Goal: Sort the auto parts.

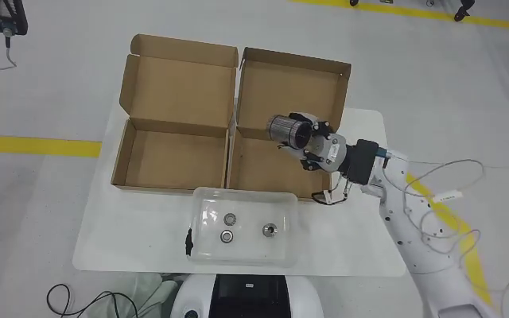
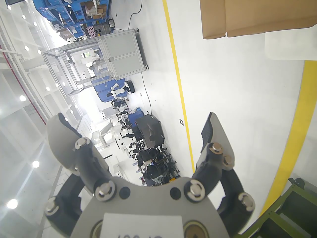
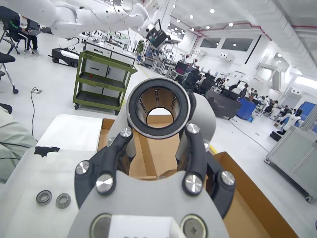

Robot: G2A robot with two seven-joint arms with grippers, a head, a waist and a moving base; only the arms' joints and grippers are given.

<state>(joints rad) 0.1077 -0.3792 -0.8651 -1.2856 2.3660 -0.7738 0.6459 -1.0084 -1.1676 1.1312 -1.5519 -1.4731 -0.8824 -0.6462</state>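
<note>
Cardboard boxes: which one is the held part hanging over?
The right box: the right gripper holds the cylindrical part above its back edge, by the lid hinge. The left box lies off to the side.

The top view looks straight down from above the bench (image 1: 119,230), taking in two open cardboard boxes (image 1: 171,159) at its far side and a clear tray (image 1: 205,208) at its near edge. The right wrist view sits close behind the right gripper (image 3: 158,110), looking along its fingers (image 3: 203,115), with the cylindrical part (image 3: 132,111) between them near the lens. Beyond lie the boxes, the tray and the hall, the first two shared with the top view. The left wrist view sits behind the left gripper (image 2: 135,125), facing out across the hall, with box lids at one edge.
</note>
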